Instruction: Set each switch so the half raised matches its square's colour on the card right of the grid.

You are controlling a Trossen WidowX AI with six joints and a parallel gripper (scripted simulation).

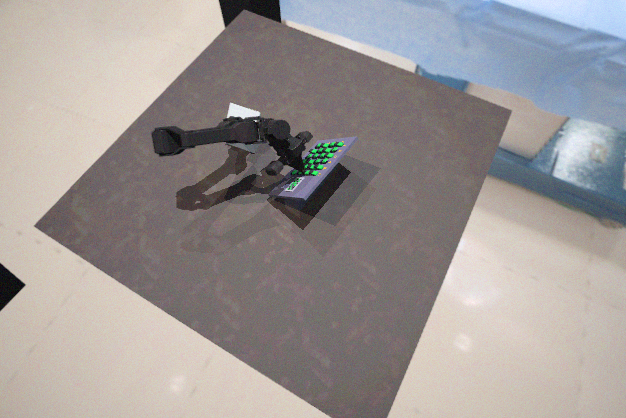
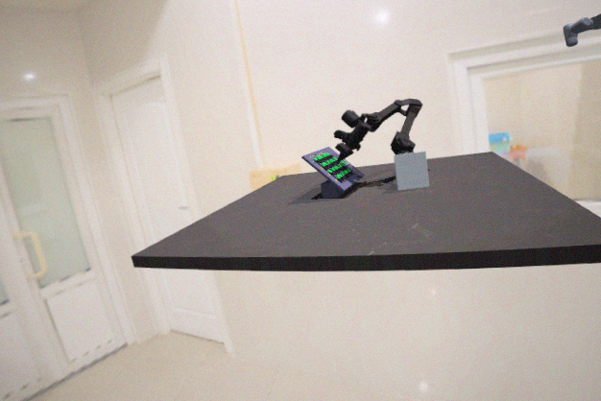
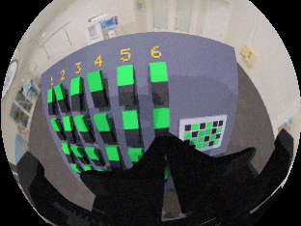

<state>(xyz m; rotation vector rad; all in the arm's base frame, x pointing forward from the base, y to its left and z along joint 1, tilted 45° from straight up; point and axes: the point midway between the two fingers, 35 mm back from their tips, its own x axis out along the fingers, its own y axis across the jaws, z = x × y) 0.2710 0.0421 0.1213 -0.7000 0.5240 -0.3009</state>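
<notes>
The tilted blue-grey panel [image 1: 298, 194] [image 3: 193, 58] bears a grid of green and dark grey rocker switches under yellow column numbers. The small card [image 1: 293, 184] [image 3: 203, 133] lies flat on the panel to the right of the grid, with green and dark squares. My gripper [image 1: 302, 169] [image 2: 338, 160] [image 3: 162, 135] is shut and empty. Its tips are low over the column 6 side, just nearer than the second-row switch [image 3: 161, 118]. I cannot tell whether they touch a switch. The gripper hides the nearer switches of columns 5 and 6 in part in the wrist view.
The panel stands on the dark table [image 1: 353, 276] [image 2: 291, 236]. A pale square plate [image 1: 242, 110] [image 2: 411, 171] stands near the arm's base. The arm [image 1: 217, 136] [image 2: 410, 125] reaches from there to the panel.
</notes>
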